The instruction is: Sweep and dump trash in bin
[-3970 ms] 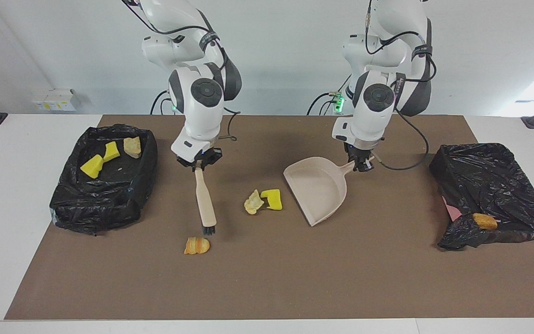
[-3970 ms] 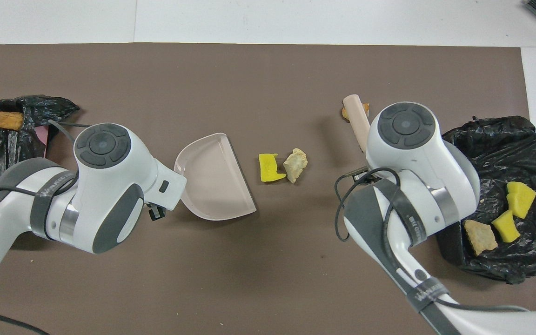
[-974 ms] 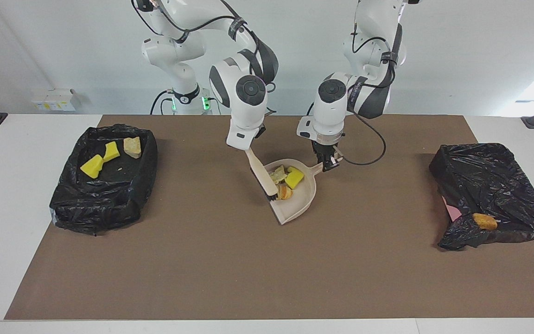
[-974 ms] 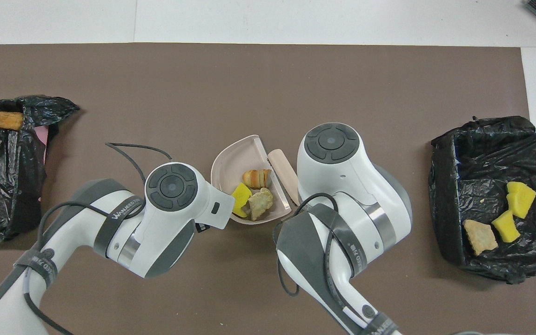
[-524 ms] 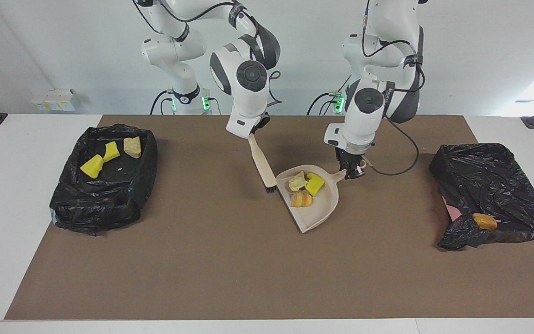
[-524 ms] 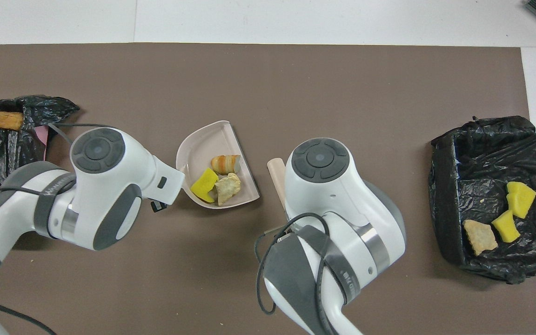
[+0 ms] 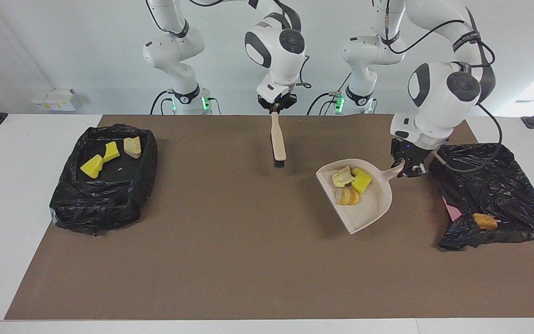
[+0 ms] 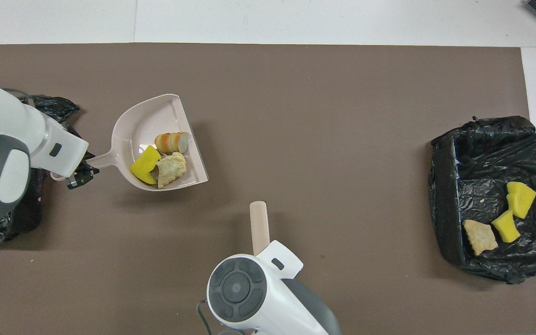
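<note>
Dustpan full of trash, lifted up by the bin

My right hand point(image 7: 276, 107) is closed tight on the top of the brush point(image 7: 278, 143), which hangs down over the brown mat point(image 7: 230, 260) close to my end of the surface point(image 7: 12, 185). My left hand point(image 7: 409, 168) is closed on the handle of the dustpan point(image 7: 373, 208) and holds it up in the air, just beside the black bin point(image 7: 494, 195) at my left arm's end. The trash point(image 7: 351, 185) sits in the dustpan: a yellow chunk, a pale crumbly bit and a striped orange piece. A small orange scrap point(image 7: 485, 221) lies on that bin's bag. The other black bin point(image 7: 104, 199), at my right arm's end, has more scraps point(image 7: 109, 155) in it.
</note>
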`<state>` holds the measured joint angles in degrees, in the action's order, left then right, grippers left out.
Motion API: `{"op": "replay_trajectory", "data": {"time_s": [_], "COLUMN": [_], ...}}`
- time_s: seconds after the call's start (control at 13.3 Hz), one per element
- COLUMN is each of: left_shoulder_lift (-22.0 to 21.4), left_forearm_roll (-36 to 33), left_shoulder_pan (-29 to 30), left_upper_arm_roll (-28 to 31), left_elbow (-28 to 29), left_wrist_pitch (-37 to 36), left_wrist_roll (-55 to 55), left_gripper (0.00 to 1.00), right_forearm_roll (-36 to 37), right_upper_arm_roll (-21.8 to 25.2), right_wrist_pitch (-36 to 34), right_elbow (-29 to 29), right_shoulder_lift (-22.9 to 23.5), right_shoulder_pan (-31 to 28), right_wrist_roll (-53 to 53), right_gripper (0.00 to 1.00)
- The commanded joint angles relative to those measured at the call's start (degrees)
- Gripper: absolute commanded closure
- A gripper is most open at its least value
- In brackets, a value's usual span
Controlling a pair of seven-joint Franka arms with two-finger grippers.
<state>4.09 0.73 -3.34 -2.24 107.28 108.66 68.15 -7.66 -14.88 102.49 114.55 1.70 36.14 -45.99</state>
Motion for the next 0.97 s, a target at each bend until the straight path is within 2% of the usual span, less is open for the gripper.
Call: {"op": "replay_trajectory", "data": {"time_s": [0.0,0.07,0.15,0.22,0.52,0.9], "left_shoulder_lift": [-0.31,-0.31,-0.23,-0.05,0.39,0.56], "left_forearm_roll": [1.99,2.69,3.04,3.05,2.79,0.25], "left_shoulder_pan": [5.87,8.32,10.7,12.98,21.08,30.48], "left_upper_arm_roll": [-0.48,-0.31,-0.31,-0.22,-0.22,0.04], "left_elbow": [-3.03,-4.08,-4.88,-5.58,-6.99,-7.52], "left_wrist_pitch": [-3.27,-4.15,-4.94,-5.56,-6.01,-1.44], "left_wrist_roll": [7.76,11.53,15.31,18.74,33.32,50.74], "left_gripper": [1.0,1.0,1.0,1.0,1.0,1.0], "right_forearm_roll": [-1.22,-1.91,-6.36,-7.71,-7.81,-7.81], "right_upper_arm_roll": [0.29,0.2,0.2,0.2,0.2,0.2], "right_wrist_pitch": [4.62,9.08,14.26,18.14,19.94,21.87], "right_elbow": [2.08,3.12,4.96,5.67,6.91,8.75], "right_shoulder_lift": [1.71,2.86,2.96,3.31,4.45,4.81], "right_shoulder_pan": [2.43,3.06,4.37,4.55,6.22,6.4], "right_wrist_roll": [-4.96,-6.47,-6.05,-5.52,-5.17,-4.99], "right_gripper": [1.0,1.0,1.0,1.0,1.0,1.0]}}
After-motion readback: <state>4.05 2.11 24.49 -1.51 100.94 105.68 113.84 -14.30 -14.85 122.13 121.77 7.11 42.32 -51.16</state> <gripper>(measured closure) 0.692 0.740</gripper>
